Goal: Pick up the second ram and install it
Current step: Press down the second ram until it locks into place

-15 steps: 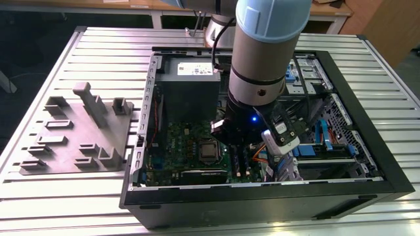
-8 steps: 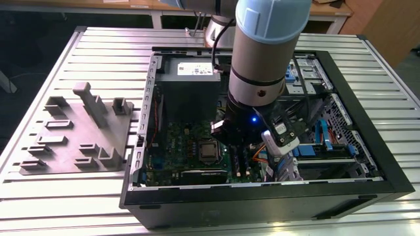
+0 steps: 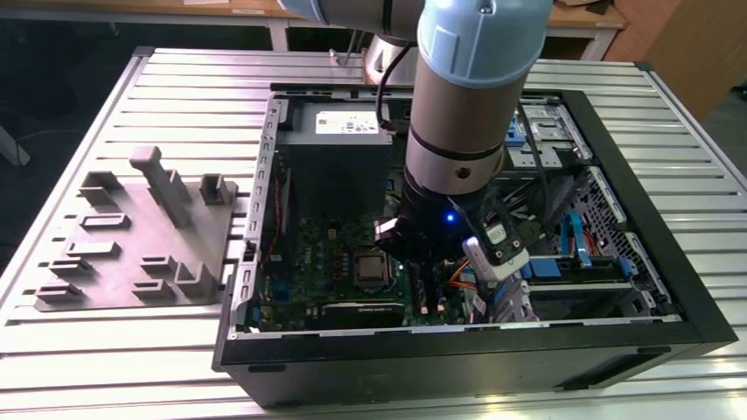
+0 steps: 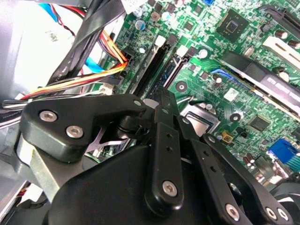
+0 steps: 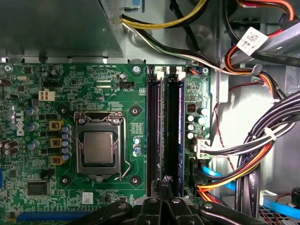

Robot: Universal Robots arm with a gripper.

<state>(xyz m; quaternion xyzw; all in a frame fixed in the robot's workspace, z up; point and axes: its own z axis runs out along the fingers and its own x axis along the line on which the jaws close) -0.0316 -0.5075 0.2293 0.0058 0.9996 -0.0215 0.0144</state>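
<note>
My gripper [image 3: 426, 261] is low inside the open PC case [image 3: 467, 354], just over the green motherboard [image 5: 70, 84]. In both wrist views its black fingertips [image 5: 164, 180] press together with nothing visible between them, directly above one end of the ram slots [image 5: 164, 126]. Those slots [image 4: 161, 63] run as long dark lanes beside the CPU socket [image 5: 98, 147]. The lane under the fingertips holds a dark bluish strip that looks like a ram [image 5: 174, 131] seated in it. The lane beside it holds a similar purplish strip [image 5: 153, 131].
Bundled black, orange, red and blue cables [image 5: 243, 154] crowd the far side of the slots from the socket. The power supply box [image 3: 338, 122] fills the case's far left corner. A grey part holder [image 3: 129, 236] lies on the slatted table at the exterior view's left.
</note>
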